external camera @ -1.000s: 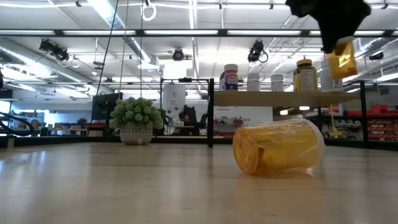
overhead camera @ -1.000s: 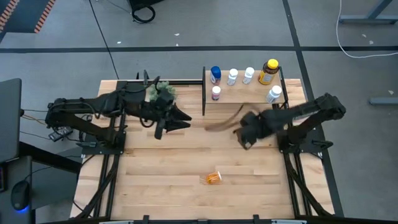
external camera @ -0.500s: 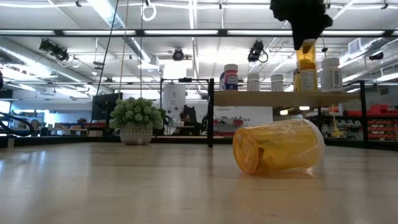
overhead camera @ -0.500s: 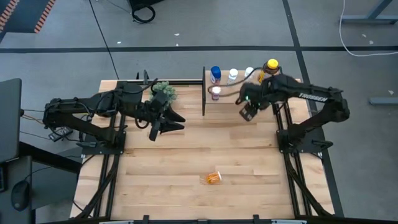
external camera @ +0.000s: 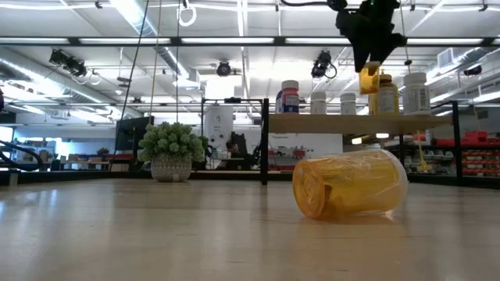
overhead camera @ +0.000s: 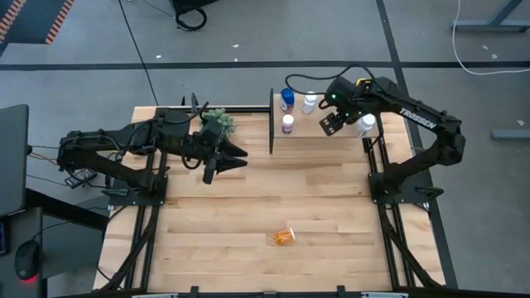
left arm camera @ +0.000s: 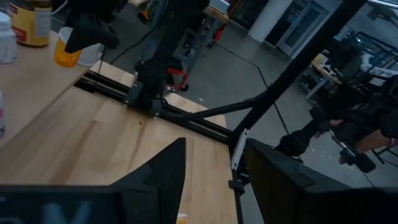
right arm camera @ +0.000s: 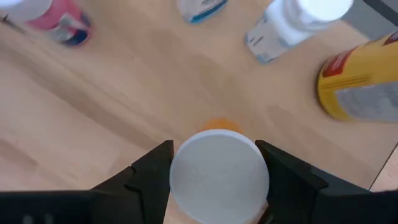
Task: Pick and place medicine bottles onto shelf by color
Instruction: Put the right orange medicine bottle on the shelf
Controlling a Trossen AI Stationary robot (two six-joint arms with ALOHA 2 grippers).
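my right gripper (right arm camera: 214, 163) fingers clamp a white-capped orange pill bottle (external camera: 369, 78), hanging above the light wood shelf (overhead camera: 319, 128) at upper right. my left gripper (overhead camera: 236, 157) is parted, empty, centre-left. 1 orange bottle (overhead camera: 284, 237) lies bottom centre.

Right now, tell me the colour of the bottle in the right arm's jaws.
Orange bottle with a white cap; the low view shows its colour best.
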